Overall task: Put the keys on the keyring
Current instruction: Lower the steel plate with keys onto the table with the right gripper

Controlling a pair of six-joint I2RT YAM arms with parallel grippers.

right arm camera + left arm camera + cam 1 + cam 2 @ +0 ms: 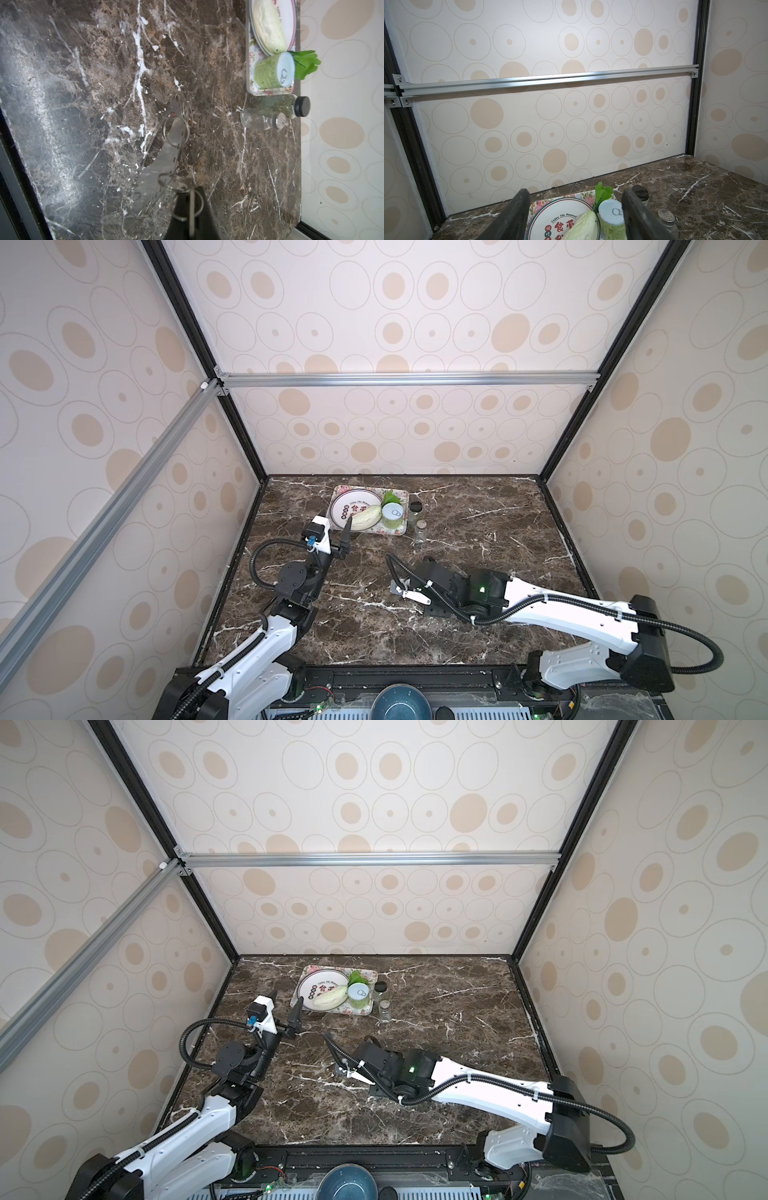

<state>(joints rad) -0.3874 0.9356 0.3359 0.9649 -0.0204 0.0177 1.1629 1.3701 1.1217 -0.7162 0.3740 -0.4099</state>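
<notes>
I observed the dark marble worktop [478,531] filling the enclosure floor. The right arm [561,610] lay low across its middle. The left arm [266,639] stood raised near the left wall.

At the back sat a floral tray [361,488] carrying a white plate [345,506], a pale cabbage [365,517], a green can [392,516] and a leaf [390,497] partly behind the can. Just beside the tray stood a dark-capped jar [416,509] and a clear shaker [420,533]. A blue bowl [395,703] was cut off by the lower edge in both top views.

The left gripper [575,192] hung near the tray's left side, fingers wide apart and empty. Its wrist view cut them off at their bases.

The keyring [168,149] hung above the worktop, held by the right gripper [189,190]. Only the right wrist view showed it; in both top views I could not separate it from the marble veining. Wire loops [164,129] passed through its edge holes. The right fingers were closed tight on one wire ring [192,204] at its near end. A red-orange speck [173,113] at the far end was too small to identify, and I could not make out the keys with certainty.
</notes>
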